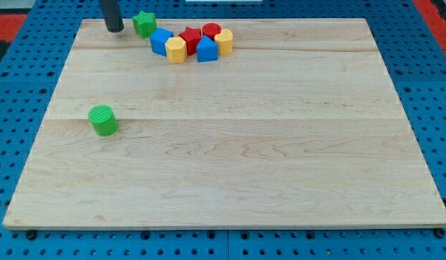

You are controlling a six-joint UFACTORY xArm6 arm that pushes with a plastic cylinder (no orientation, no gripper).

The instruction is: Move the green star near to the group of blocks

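The green cylinder point(103, 120) stands alone toward the left edge of the desk point(230, 152), about halfway between the top and bottom edges and well apart from every other block.

Near the desk's top left corner, the dark rod comes down from the view's top, and my tip point(114, 29) sits at the top edge of the desk. The tool here is only this bare rod, with nothing to clench or release, and it grasps nothing. My tip is just left of the green star point(143, 24), with a small strip of desk showing between them, so the two look apart.

The green star lies at the top edge of the desk, just up and left of the blue block point(162, 42) that forms the left end of the group. Whether the star touches that blue block I cannot tell; the two are at least just beside one another.

The group sits along the top edge, left of the middle. After the blue block comes a yellow block point(175, 50), then a red star point(191, 37), then a second blue block point(206, 50) with a pointed top. A red cylinder point(211, 30) stands behind it, and a second yellow block point(224, 41) closes the right end. These six are packed close, neighbours touching.
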